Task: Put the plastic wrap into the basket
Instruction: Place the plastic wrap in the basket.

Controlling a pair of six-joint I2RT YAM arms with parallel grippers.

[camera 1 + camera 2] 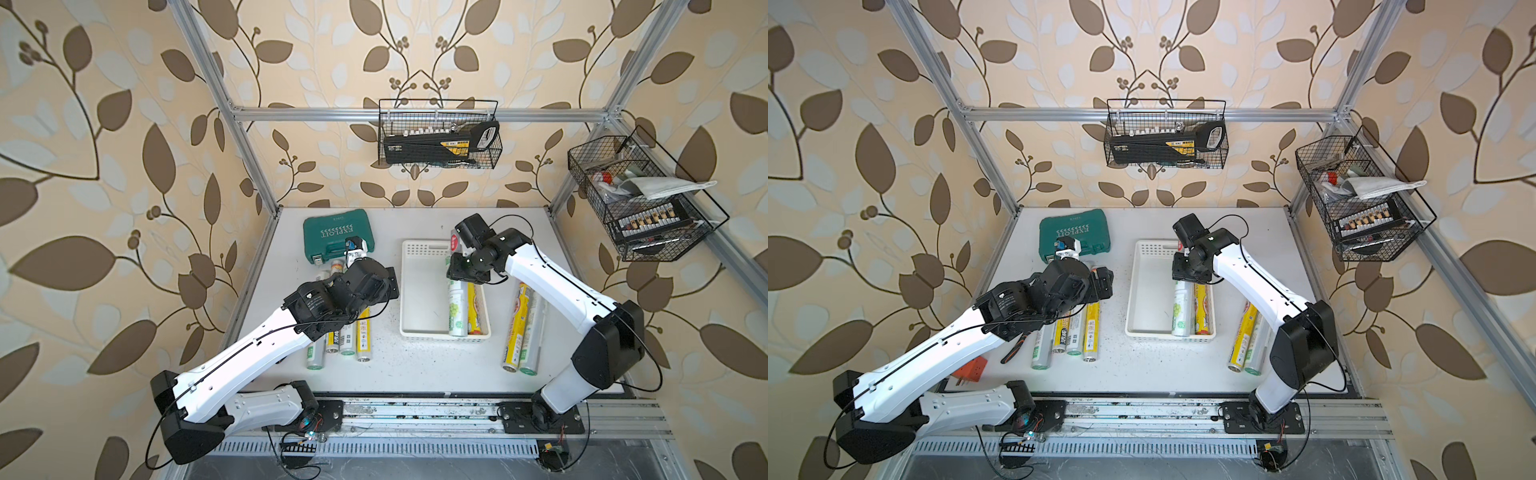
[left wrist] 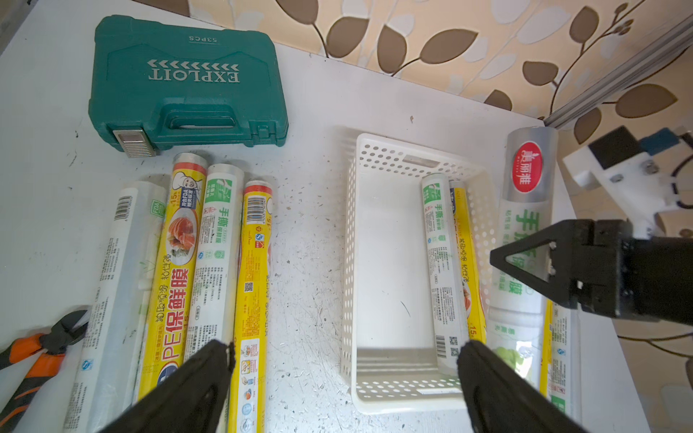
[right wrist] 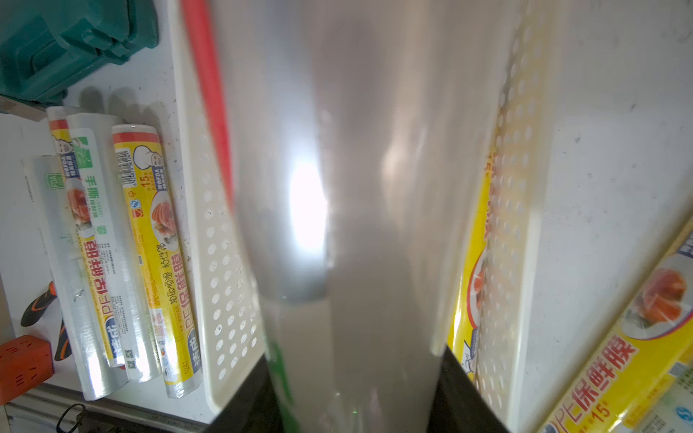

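Lengthwise, glossy cylindrical roll (image 1: 456, 303) hangs over perforated plastic basket (image 1: 428, 337)

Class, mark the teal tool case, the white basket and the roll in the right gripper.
teal tool case (image 2: 183, 75): left wrist view, lid lettering.
white basket (image 1: 419, 291): a top view, bare floor.
held plastic wrap roll (image 2: 527, 168): left wrist view, red oval label.
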